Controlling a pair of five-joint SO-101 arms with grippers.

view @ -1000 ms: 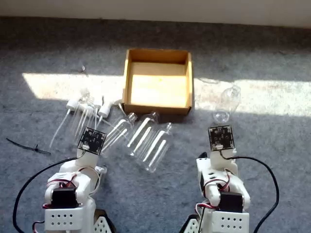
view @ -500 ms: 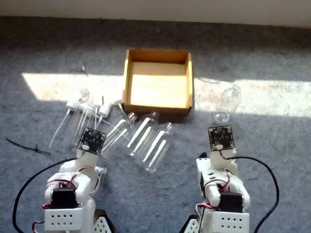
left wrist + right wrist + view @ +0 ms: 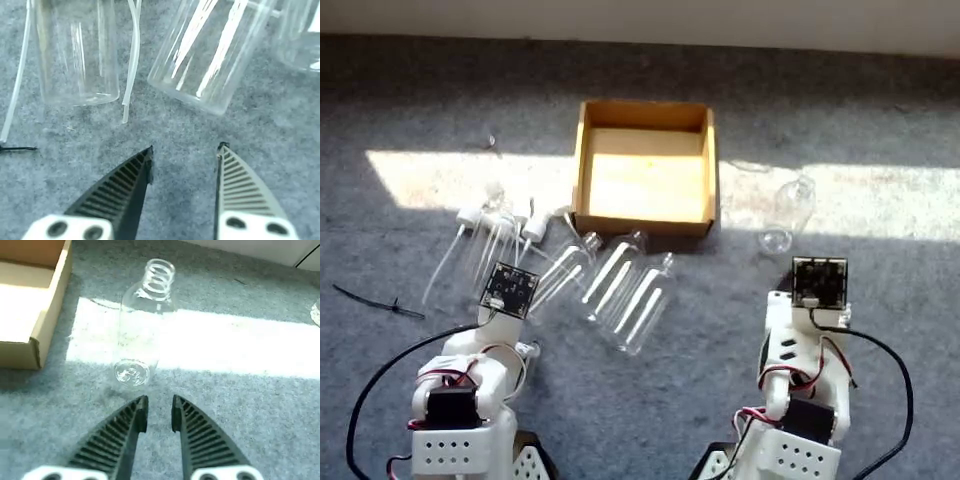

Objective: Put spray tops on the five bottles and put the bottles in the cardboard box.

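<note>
Several clear bottles lie uncapped on the grey carpet. Three of them (image 3: 620,285) lie side by side in front of the cardboard box (image 3: 645,165), and one bottle (image 3: 788,212) lies alone right of the box. White spray tops (image 3: 525,225) with thin dip tubes sit left of the box beside another bottle. My left gripper (image 3: 185,150) is open just short of two bottle bases (image 3: 77,55) (image 3: 215,50). My right gripper (image 3: 159,401) is open only a narrow gap, holding nothing, its tips just short of the base of the lone bottle (image 3: 140,335).
A black cable tie (image 3: 375,300) lies at the far left of the carpet. A sunlit band crosses the floor at the box. The box's corner (image 3: 35,347) is beside the lone bottle. A dip tube (image 3: 132,60) lies between the bottles near my left gripper.
The right arm has swung to the right in the high view, now lining up below the lone bottle. The left arm and all bottles stay where they were.
</note>
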